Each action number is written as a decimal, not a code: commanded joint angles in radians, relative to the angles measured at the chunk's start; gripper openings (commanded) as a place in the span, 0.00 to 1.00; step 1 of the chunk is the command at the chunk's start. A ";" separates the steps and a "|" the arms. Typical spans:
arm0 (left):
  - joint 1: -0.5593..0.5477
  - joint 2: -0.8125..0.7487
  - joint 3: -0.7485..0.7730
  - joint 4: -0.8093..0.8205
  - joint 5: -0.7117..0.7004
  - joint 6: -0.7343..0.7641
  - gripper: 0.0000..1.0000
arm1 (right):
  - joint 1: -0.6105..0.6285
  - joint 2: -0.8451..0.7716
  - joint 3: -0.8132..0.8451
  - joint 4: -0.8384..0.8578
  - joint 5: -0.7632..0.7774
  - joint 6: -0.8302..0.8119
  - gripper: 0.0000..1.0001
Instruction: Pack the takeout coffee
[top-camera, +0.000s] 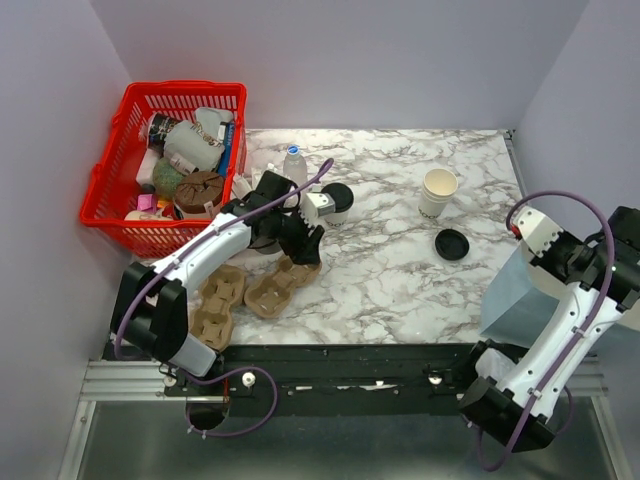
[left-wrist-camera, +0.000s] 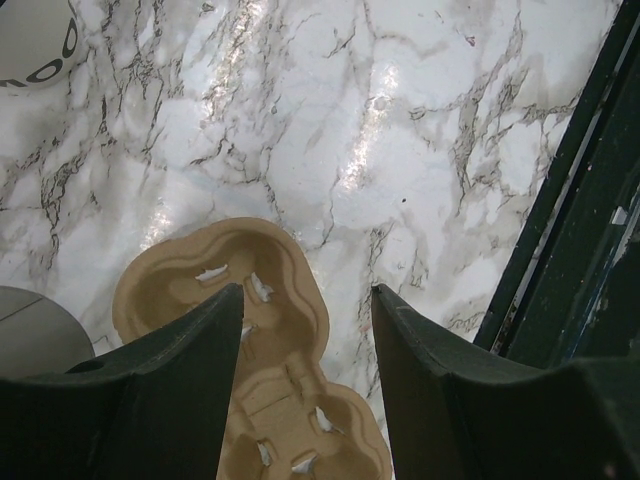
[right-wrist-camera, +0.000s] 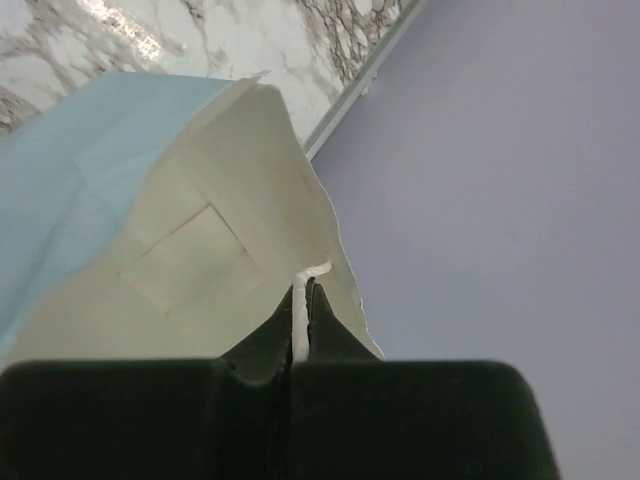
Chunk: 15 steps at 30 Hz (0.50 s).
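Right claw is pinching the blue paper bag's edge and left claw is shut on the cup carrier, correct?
No: the left claw is open over the cardboard cup carrier, per the left wrist view. The right claw does pinch the edge of the blue paper bag.

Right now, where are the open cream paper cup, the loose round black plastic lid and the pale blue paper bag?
Open cream paper cup (top-camera: 437, 200): top view, outer wall.
Loose round black plastic lid (top-camera: 451, 244): top view, lid's centre.
Pale blue paper bag (top-camera: 515, 300): top view, blue side panel.
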 joint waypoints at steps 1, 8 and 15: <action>-0.004 0.011 0.039 -0.029 0.052 0.016 0.62 | 0.049 -0.001 -0.006 -0.192 -0.100 -0.007 0.00; -0.004 0.010 0.040 -0.038 0.052 0.016 0.62 | 0.368 0.060 0.065 -0.192 -0.188 0.273 0.00; -0.002 -0.013 0.031 -0.041 0.027 0.009 0.62 | 0.580 0.176 0.160 -0.189 -0.278 0.504 0.00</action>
